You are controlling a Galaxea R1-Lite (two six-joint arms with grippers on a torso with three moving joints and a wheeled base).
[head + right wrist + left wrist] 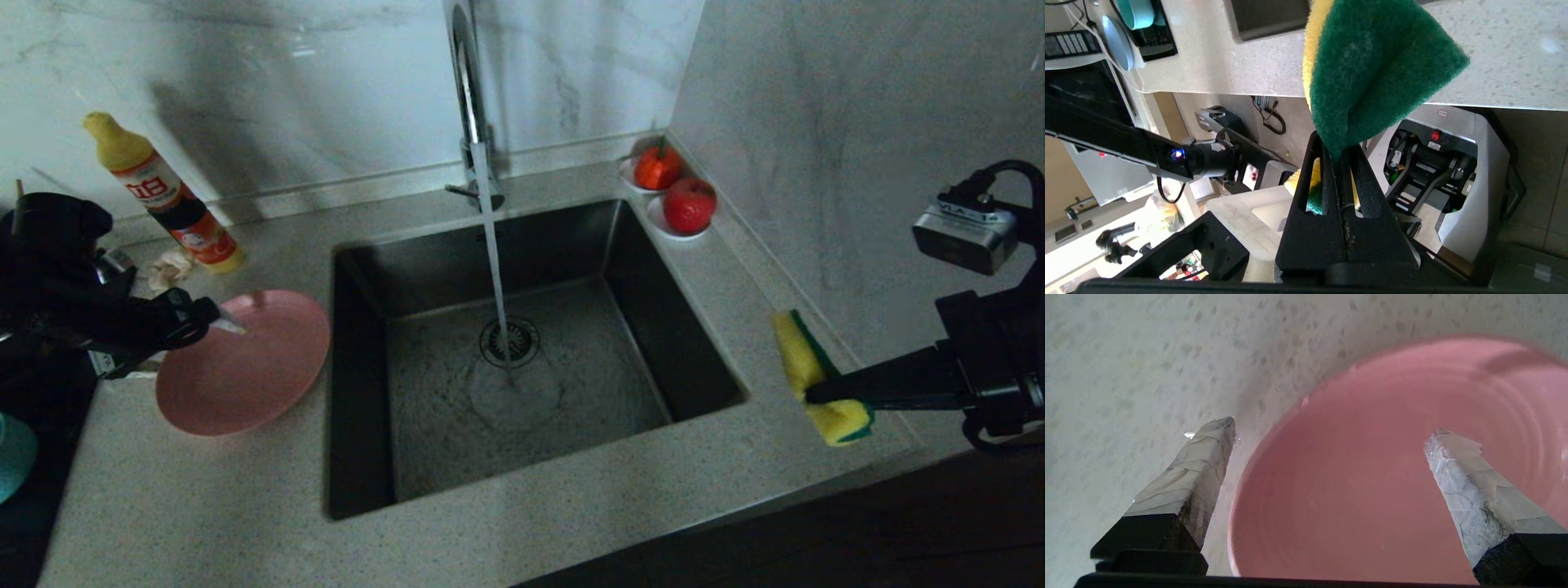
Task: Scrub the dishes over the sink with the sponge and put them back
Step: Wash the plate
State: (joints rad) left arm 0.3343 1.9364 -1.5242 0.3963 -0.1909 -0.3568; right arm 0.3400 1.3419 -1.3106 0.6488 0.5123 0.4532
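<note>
The pink plate [253, 376] [1372, 490] lies on the counter just left of the sink [653, 269]. My left gripper [219, 323] [1331, 430] hangs open over the plate's left rim, one finger above the counter and the other above the plate, with nothing between them. My right gripper [812, 396] [1336, 151] is shut on the yellow and green sponge [816, 371] [1372, 69], held above the counter right of the sink. The teal bowl [12, 453] [1137, 12] peeks in at the far left edge.
Water runs from the chrome faucet [469, 98] onto the drain [510, 341]. A soap bottle [163, 196] and a crumpled white scrap [167, 269] sit behind the plate. Two red fruits on saucers [690, 204] stand in the back right corner beside the wall.
</note>
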